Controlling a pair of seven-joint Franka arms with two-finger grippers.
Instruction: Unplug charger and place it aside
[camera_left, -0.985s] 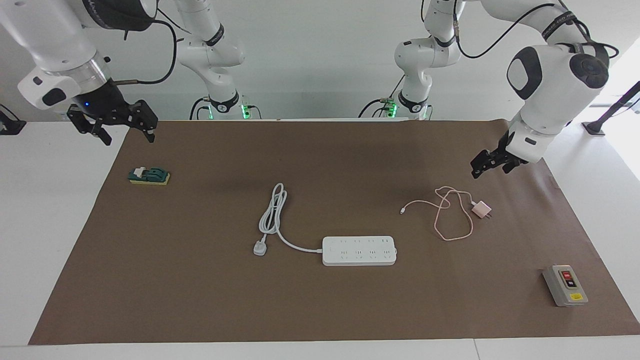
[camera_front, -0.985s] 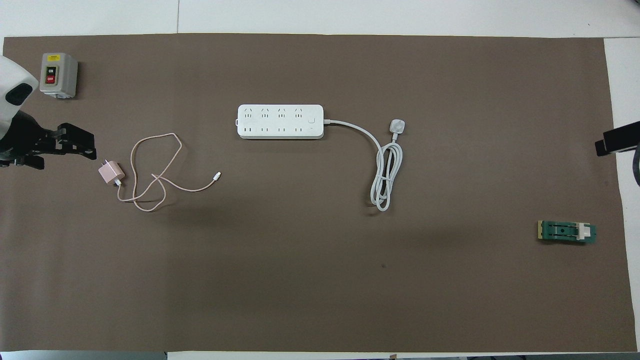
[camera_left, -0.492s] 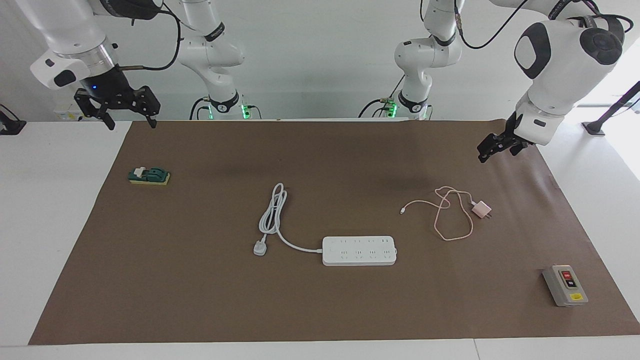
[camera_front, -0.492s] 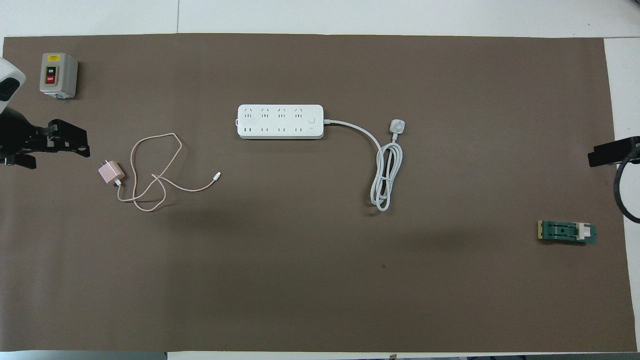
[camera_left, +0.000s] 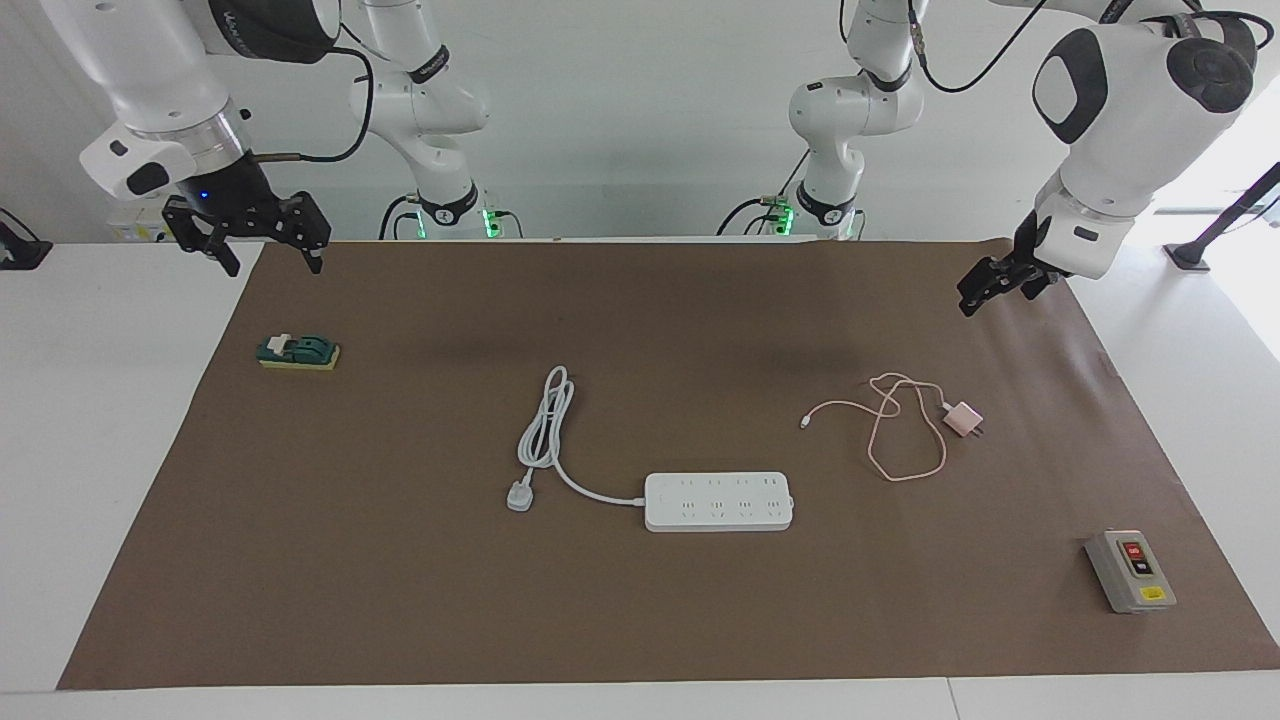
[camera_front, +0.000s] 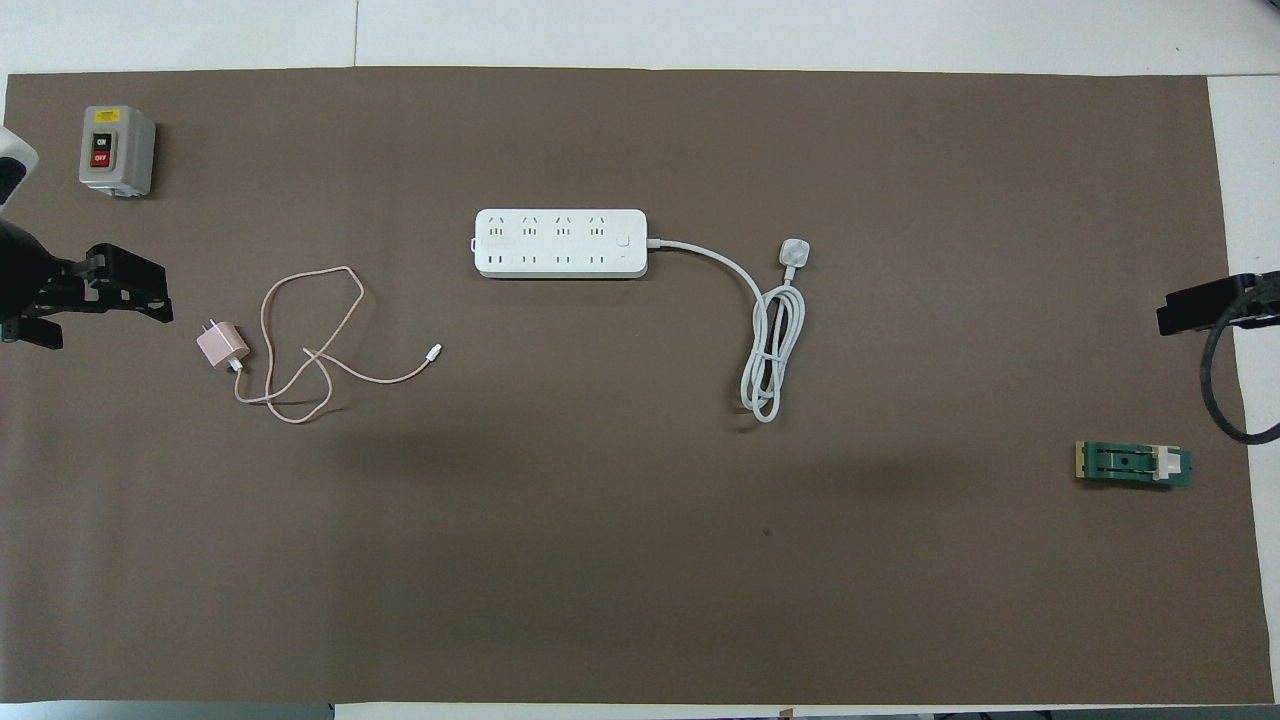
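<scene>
Facing view, charger: the charger (camera_left: 963, 418) lies on the brown mat (camera_left: 400, 600) at the right of centre of the frame, unplugged, its pink cable (camera_left: 895, 425) looped beside it toward the frame's middle.
Facing view, power strip: the power strip (camera_left: 718, 501) sits at lower centre, well apart from the charger, with no plug in its sockets.
Facing view, left gripper: the left gripper (camera_left: 985, 285) hangs in the air at the upper right of the frame, over the mat's edge, fingers spread and carrying nothing.
Facing view, right gripper: the right gripper (camera_left: 268, 237) hangs at the upper left, over the mat's corner, fingers wide and carrying nothing; this arm looks to be waiting.
Overhead view, charger: the charger (camera_front: 221, 345) rests at middle left, prongs toward the frame's left edge, with the left gripper (camera_front: 105, 300) near it at that edge.
Overhead view, right gripper: only a dark tip (camera_front: 1200, 305) shows at the right edge; its fingers cannot be read here.
Judgement: the task looks essentially done.
Risk: any sweep of the left arm low over the mat could catch the loose cable loop and drag the light charger back toward the strip.
</scene>
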